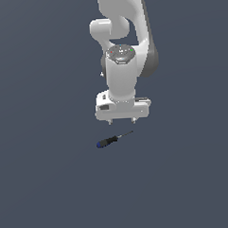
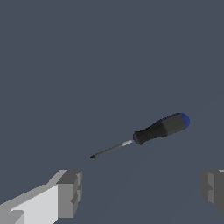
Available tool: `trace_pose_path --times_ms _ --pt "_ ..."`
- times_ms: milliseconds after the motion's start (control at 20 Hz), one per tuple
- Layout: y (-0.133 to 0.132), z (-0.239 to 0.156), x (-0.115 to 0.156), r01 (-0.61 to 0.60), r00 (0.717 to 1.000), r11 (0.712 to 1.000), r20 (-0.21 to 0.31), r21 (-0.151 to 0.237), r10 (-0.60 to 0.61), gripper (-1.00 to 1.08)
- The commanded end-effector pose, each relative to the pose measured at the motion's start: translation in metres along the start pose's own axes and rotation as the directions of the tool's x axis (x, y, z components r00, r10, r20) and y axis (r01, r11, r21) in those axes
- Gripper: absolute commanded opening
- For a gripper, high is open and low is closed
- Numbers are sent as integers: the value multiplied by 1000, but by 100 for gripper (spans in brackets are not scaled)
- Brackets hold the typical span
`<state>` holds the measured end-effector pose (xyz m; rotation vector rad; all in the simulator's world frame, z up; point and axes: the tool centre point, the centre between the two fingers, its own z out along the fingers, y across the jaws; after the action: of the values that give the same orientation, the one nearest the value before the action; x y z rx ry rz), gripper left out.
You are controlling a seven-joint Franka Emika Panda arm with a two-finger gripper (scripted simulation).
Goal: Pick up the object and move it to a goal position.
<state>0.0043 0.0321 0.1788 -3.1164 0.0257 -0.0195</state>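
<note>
the gripper [image 1: 121,120] hangs with its jaws spread wide and holding nothing, just above the screwdriver [image 1: 110,140]. the screwdriver lies flat on the dark tabletop [image 1: 44,186], blue cap toward the exterior view's left.

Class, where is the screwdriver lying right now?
In the exterior view, the screwdriver lies flat on the floor just below the open gripper, blue cap toward that view's left, untouched.

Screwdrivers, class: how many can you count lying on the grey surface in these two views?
1. The slim black-handled screwdriver with a blue end cap lies flat on the plain grey surface, in front of the open white gripper. Nothing appears hidden.
</note>
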Motion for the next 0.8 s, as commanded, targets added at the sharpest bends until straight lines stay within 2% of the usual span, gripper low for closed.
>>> trace_pose_path --times_ms 0,400,750 --pt "1 4 0 -34 999 999 1 1 34 100" --pt "4 22 0 -209 978 978 6 3 209 100" --pt "8 43 -1 -404 915 915 10 1 404 100"
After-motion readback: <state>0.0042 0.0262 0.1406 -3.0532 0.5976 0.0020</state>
